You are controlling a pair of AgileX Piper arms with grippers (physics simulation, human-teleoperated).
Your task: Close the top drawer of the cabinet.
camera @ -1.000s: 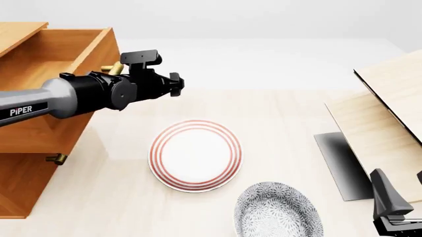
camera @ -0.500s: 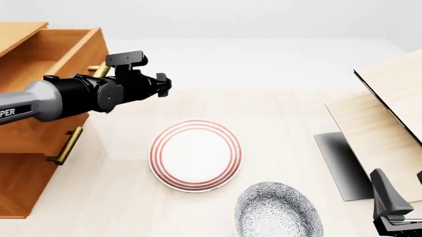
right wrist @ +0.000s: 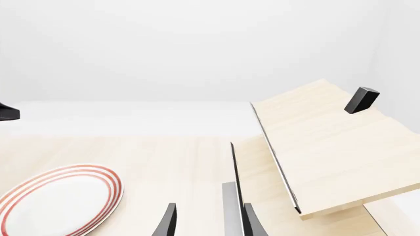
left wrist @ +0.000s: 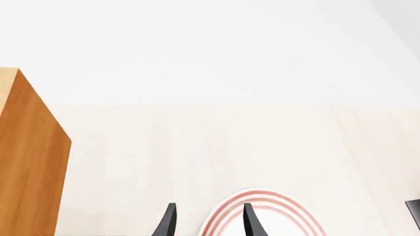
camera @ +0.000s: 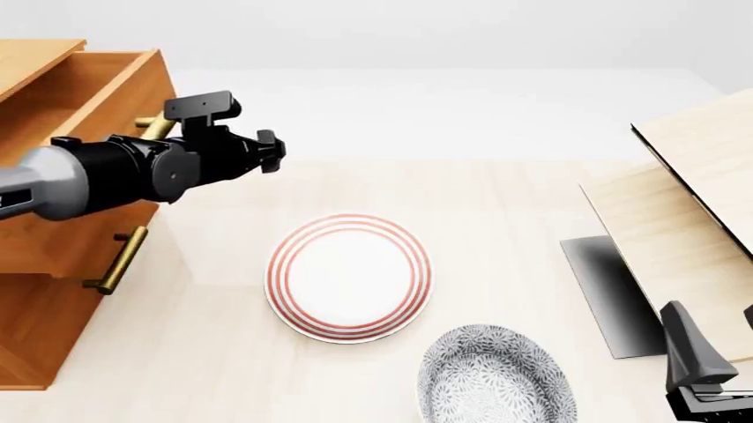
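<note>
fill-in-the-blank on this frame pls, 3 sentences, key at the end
1. The top drawer of the cabinet is still partly ____.
2. The left gripper grips ____.
3. The plate nearest the cabinet has ____ rings around its rim.

Missing words: open; nothing; red

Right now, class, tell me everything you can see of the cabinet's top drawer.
The top drawer is an open-topped box of orange-brown wood, standing partly out of the cabinet at the table's left side. Its inside looks empty where visible. A brass bar handle sits on its front panel, mostly hidden behind the left gripper, which is against that front; exact contact is hidden. The lower drawer's handle shows beneath it.
</note>
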